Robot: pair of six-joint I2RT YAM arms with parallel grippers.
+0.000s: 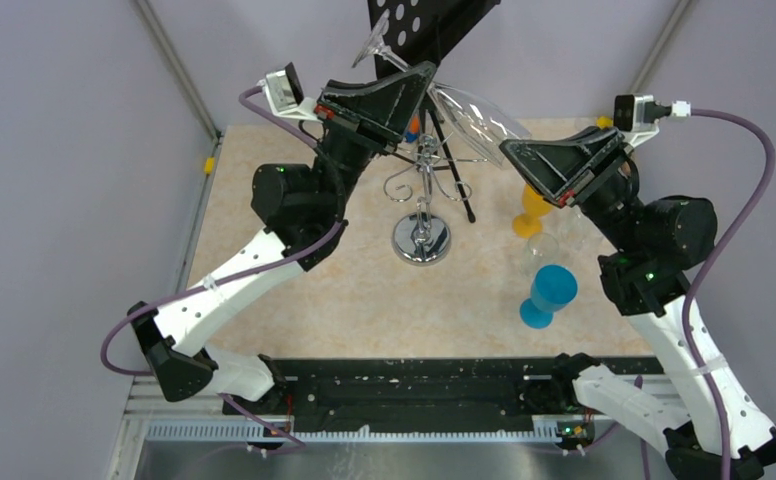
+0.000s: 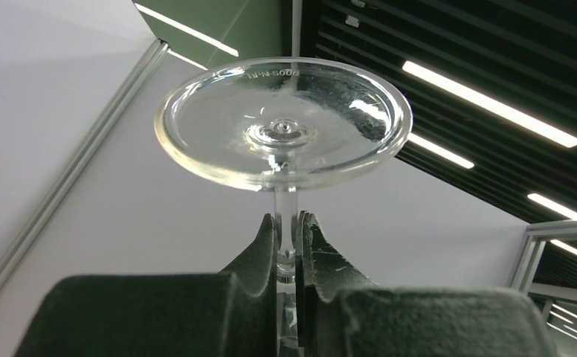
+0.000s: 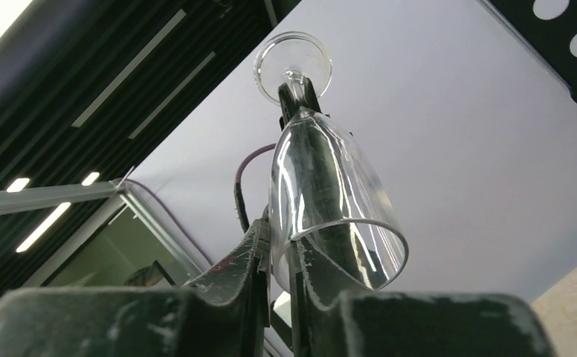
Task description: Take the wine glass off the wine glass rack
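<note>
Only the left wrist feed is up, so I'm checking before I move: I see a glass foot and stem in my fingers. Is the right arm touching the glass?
Observer: Yes. The right gripper is shut on the bowl wall of the wine glass, at the rim.
Operator: Where is the rack?
Observer: The wine glass rack stands on the table between the arms; the glass lies tilted, spanning from arm to arm.
Operator: Anything else down there?
Observer: A blue goblet and an orange goblet sit near the right arm.
</note>
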